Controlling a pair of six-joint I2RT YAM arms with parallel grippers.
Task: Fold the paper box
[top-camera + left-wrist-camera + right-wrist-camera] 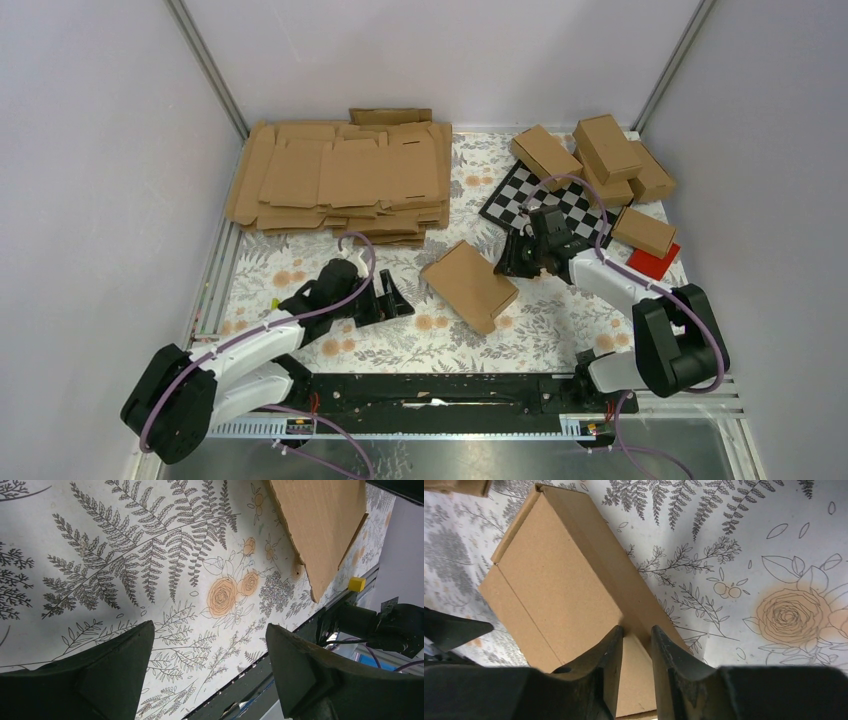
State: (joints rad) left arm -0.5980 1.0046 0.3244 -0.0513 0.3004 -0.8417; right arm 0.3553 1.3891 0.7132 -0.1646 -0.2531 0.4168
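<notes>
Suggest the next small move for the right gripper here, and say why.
Probably close fully on the paper box: the right gripper straddles its edge with jaws narrow, grip unclear; the left gripper stands open and empty, off the box.

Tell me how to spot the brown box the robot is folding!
Look at the flower-patterned tablecloth. Near its middle lies one plain brown cardboard box, turned cornerwise. It sits alone, unlike the stack of flat brown cardboard sheets at the back left and the closed brown boxes huddled at the back right.
</notes>
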